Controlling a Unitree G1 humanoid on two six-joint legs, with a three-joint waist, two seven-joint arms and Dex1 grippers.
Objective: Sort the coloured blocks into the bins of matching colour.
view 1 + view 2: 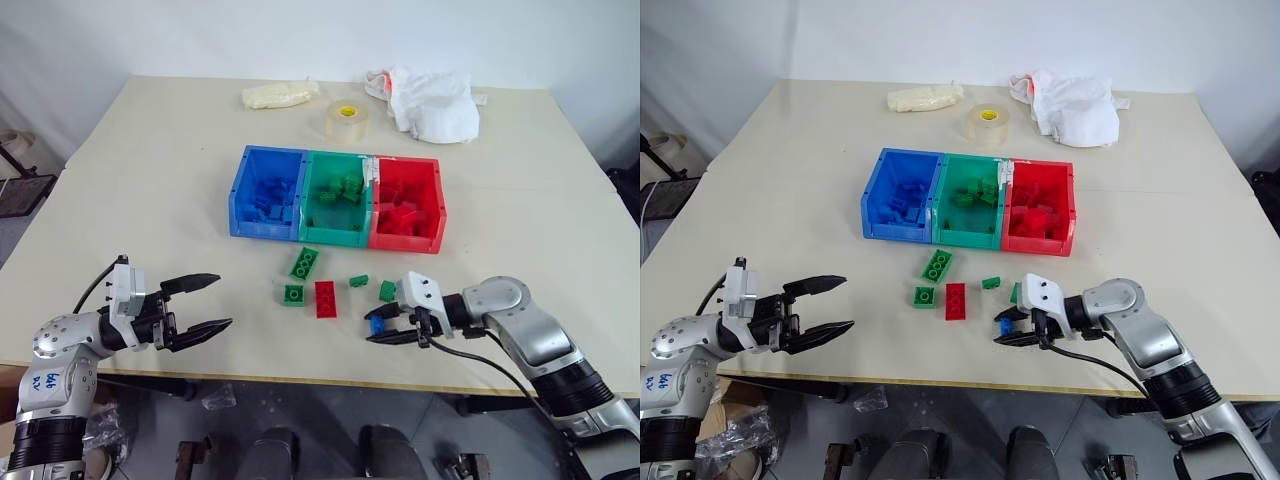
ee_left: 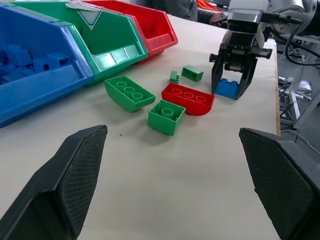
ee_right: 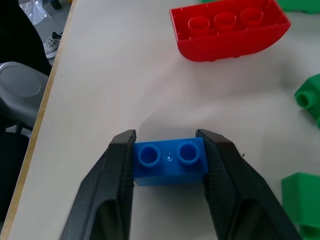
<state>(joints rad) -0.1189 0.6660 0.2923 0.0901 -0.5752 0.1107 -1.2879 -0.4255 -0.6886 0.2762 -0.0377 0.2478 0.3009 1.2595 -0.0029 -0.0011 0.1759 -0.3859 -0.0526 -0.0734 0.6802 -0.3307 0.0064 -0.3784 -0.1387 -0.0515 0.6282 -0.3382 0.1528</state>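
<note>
Three joined bins (image 1: 337, 238) sit mid-table, with bare tabletop (image 1: 150, 200) open on the left and the near edge just beneath both arms. The blue block (image 3: 170, 161) lies on the table by that near edge, studs up, its long axis spanning the gap between the right gripper's (image 3: 169, 150) fingers, which press both its ends. The red block (image 1: 326, 298) lies beside it. The left gripper (image 1: 205, 303) hangs wide open, empty.

Blue block (image 3: 170, 162) between gripper (image 3: 169, 150) fingers
</note>
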